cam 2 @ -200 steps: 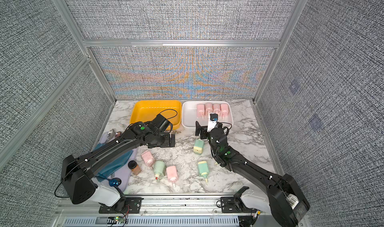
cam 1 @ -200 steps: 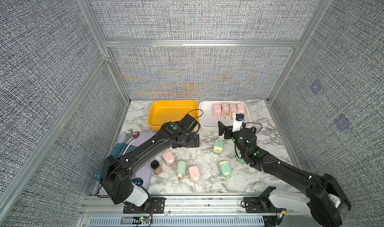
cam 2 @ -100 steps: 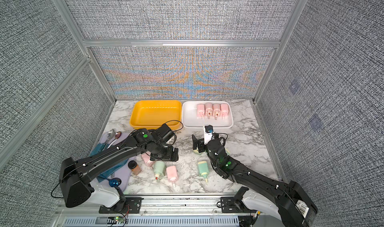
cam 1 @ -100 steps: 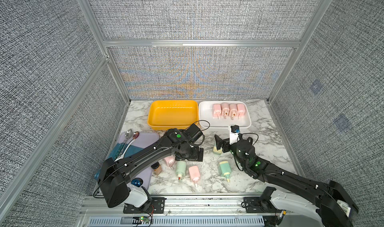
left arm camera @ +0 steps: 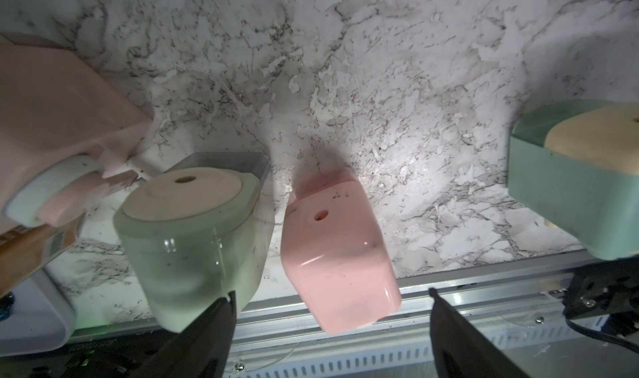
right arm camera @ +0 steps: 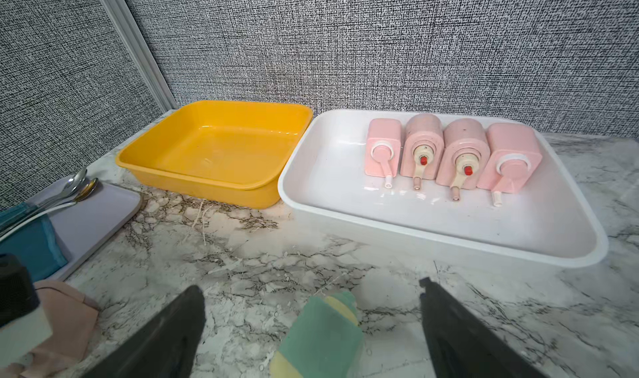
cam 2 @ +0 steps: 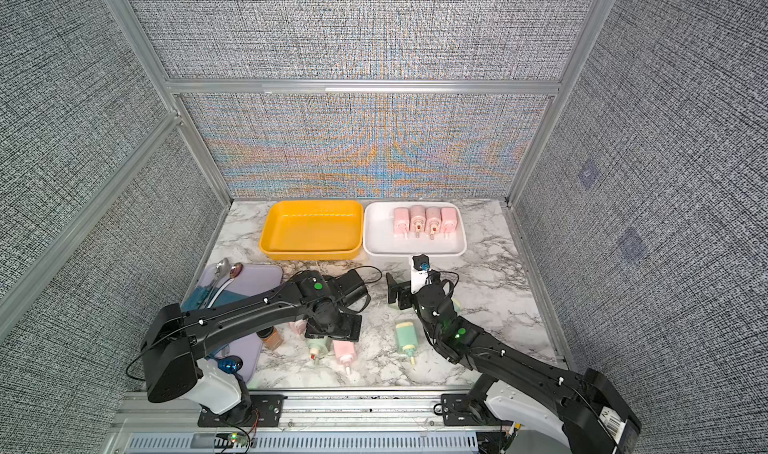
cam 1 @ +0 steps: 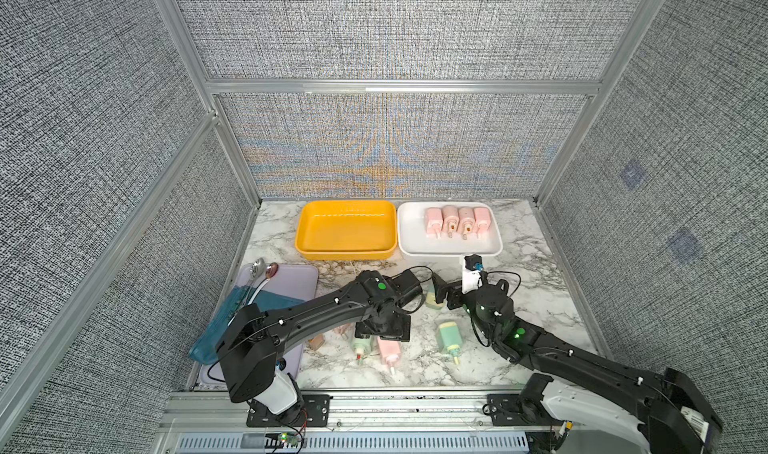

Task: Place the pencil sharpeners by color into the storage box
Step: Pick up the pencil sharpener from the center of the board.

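my left gripper (left arm camera: 330, 291) is spread wide, holding nothing, straddling a small boxy pink plastic sharpener (left arm camera: 335, 241) near 6 o'clock on the marble table (left arm camera: 380, 82). one finger sits just beside a mint green sharpener with a cream end (left arm camera: 193, 241), so i'd centre before closing. my right gripper (right arm camera: 311, 284), also released, brackets another mint green sharpener (right arm camera: 320, 334). that one goes to the yellow plastic box (right arm camera: 193, 180) at 11 o'clock, pink to the white plastic box (right arm camera: 449, 246) at 1 o'clock.
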Robot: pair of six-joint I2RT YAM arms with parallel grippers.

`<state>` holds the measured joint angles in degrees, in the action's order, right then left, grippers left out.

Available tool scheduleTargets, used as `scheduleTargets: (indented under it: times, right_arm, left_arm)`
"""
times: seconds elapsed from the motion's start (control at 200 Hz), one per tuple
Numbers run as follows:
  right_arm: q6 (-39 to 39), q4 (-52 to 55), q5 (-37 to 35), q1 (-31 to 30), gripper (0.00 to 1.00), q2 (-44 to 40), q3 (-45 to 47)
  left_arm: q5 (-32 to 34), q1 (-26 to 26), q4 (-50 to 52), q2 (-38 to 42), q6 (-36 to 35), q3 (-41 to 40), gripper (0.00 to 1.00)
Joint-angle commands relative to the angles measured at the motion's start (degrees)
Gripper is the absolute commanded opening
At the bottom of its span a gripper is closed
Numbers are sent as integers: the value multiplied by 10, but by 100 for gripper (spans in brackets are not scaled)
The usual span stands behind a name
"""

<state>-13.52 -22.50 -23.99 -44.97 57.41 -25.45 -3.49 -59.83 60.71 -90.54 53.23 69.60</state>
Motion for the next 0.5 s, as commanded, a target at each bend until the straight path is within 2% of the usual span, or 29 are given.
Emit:
scheduleTargets:
  times: [0.0,0.21,0.495]
  right_arm:
    - [-5,3,-10,0,99,2,2]
    - [-3,3,-7,0,99,17,-4]
    - [-1,7,-5,-1,99,28,-10]
  left_arm:
    - [-23,-2,-23,-14,12,-7,91]
    - [-38,-6,-38,-42,-7,9,88]
    - [-26,-14,-36,-78,-31,32,86]
